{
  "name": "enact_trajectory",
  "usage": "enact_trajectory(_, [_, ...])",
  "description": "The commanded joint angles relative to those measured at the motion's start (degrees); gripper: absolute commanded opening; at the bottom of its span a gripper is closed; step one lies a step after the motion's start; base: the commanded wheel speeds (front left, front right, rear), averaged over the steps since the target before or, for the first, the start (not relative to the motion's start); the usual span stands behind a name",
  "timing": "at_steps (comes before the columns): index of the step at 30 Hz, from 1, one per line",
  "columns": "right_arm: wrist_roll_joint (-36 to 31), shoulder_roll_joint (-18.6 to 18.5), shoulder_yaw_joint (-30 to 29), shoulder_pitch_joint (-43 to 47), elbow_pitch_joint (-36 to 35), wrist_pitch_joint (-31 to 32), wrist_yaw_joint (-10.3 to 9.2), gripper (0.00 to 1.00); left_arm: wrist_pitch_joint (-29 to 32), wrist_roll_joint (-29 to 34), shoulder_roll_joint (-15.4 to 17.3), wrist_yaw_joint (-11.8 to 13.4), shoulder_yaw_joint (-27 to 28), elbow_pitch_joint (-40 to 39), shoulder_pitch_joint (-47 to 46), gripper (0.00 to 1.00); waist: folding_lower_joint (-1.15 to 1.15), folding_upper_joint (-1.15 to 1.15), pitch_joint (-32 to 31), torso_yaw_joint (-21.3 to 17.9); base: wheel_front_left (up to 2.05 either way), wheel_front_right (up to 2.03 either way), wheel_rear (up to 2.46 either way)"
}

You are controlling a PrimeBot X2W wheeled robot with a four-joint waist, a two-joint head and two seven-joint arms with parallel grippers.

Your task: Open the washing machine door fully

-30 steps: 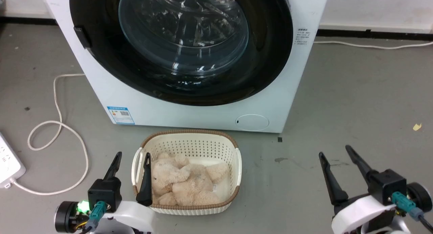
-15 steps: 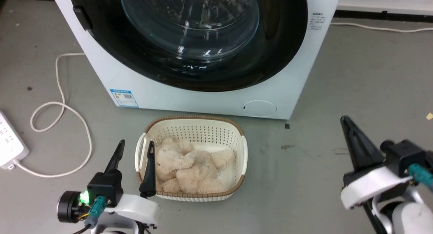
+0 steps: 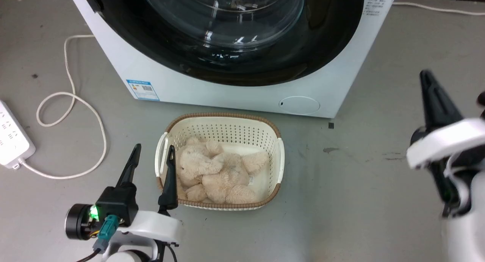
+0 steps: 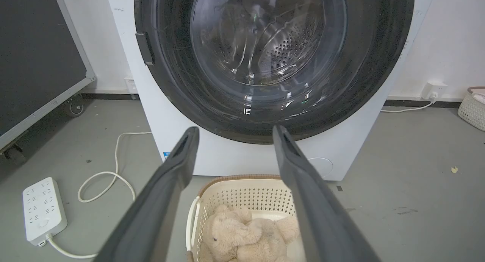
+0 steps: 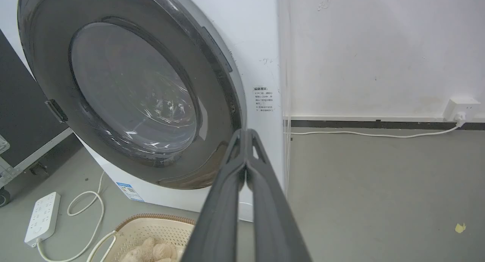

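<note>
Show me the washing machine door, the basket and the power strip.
washing machine door (image 4: pixel 166 76): left wrist view, black ring left of the glass.
basket (image 3: pixel 223 131): head view, perforated far wall.
power strip (image 3: pixel 13 142): head view, white top face.

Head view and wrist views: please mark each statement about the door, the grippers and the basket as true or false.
1. The door is shut. True.
2. The right gripper is open. False: its fingers are pressed together.
3. The left gripper holds the bear. False: it is open and empty; the bear lies in the basket.
4. The basket stands before the machine. True.
</note>
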Motion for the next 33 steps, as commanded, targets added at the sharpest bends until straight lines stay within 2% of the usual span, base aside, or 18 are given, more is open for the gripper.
enact_trajectory(1, [1.36,0.45,-1.34,-3.09,1.14,0.94,-0.02,0.00,-0.60,-0.26,0.00,0.09,-0.37,-0.44,-1.47,1.00,-0.01,0.00,0.62,0.29,0.00,0.00,0.00])
enact_trajectory(17, [14.36,1.96,-10.10,-22.14,16.93,13.17,-0.03,0.00,-2.51,-1.12,0.00,0.23,-0.83,-2.11,-3.31,1.00,-0.01,0.00,5.12,2.40,0.00,0.00,0.00])
enact_trajectory(33, [16.96,0.52,-21.58,-41.94,31.77,25.33,-0.05,0.00,-4.43,-2.45,0.00,1.18,-2.83,-3.63,-5.33,1.00,-0.01,0.00,10.06,5.30,0.00,0.00,0.00])
